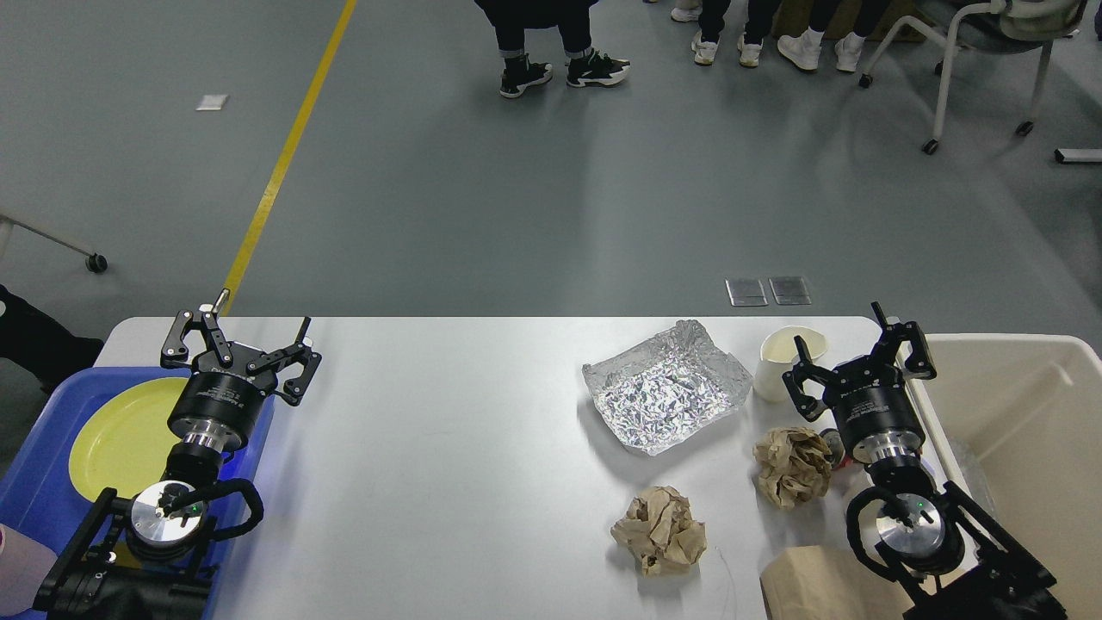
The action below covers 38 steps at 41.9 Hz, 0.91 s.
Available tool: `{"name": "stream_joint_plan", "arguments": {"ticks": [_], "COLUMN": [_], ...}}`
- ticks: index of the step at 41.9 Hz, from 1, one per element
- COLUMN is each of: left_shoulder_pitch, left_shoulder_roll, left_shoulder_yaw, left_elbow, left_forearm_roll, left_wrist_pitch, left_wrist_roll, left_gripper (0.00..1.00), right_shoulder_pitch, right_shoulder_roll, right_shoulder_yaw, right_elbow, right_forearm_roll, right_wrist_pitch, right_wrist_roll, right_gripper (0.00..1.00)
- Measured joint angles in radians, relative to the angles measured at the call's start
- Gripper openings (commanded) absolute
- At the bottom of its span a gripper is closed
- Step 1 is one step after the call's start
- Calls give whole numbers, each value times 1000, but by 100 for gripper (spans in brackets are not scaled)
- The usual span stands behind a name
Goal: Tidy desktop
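The desktop is a wide white slab with rounded far corners, its long axis running left to right across the view, the near edge cut off below the frame. It stands between a blue tray on the left and a beige bin on the right.

The left gripper sits over the tray's far right corner, at the desktop's left end, with its two fingers spread wide and nothing between them. The right gripper is likewise spread wide and holds nothing; it stands just beside a white paper cup, and from here I cannot tell whether a finger touches the cup.

On the right half of the desktop lies a crinkled foil sheet with upturned edges, its corners pointing toward the far and near sides. Nearer are two crumpled balls of brown paper: one paper ball by itself, another paper ball close against the right arm. Something small and reddish peeks out behind that arm, perhaps more litter, too hidden to name. A brown paper bag is cut off at the bottom edge. A yellow plate lies in the tray, partly covered by the left arm.
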Motion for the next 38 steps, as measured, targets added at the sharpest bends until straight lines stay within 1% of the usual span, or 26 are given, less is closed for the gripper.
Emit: {"name": "stream_joint_plan", "arguments": {"ticks": [4,6,11,13,18,38], "left_shoulder_pitch": [2,6,13,14,15,17], "left_shoulder_roll": [-12,-20,-28,-25,-23,-23], "left_shoulder_yaw": [-2,-2,1,4,5,6], "left_elbow": [4,7,35,50,54,55], "left_forearm_roll": [-3,-3,2,9,6,-4], "left_wrist_pitch": [-22,-42,-93,-120,-131,-134], "left_wrist_roll": [-18,-38,-106,-122,-122,-125], "left_gripper": [96,96,96,96,96,96], "right_shoulder_pitch": [0,0,0,0,0,0], "right_shoulder_roll": [0,0,0,0,1,-1], "right_shoulder_yaw": [0,0,0,0,0,0], "right_elbow": [0,0,0,0,0,0], "right_forearm_roll": [0,0,0,0,0,0], "right_wrist_pitch": [0,0,0,0,0,0], "right_wrist_roll": [0,0,0,0,0,0], "right_gripper": [100,100,100,100,100,100]}}
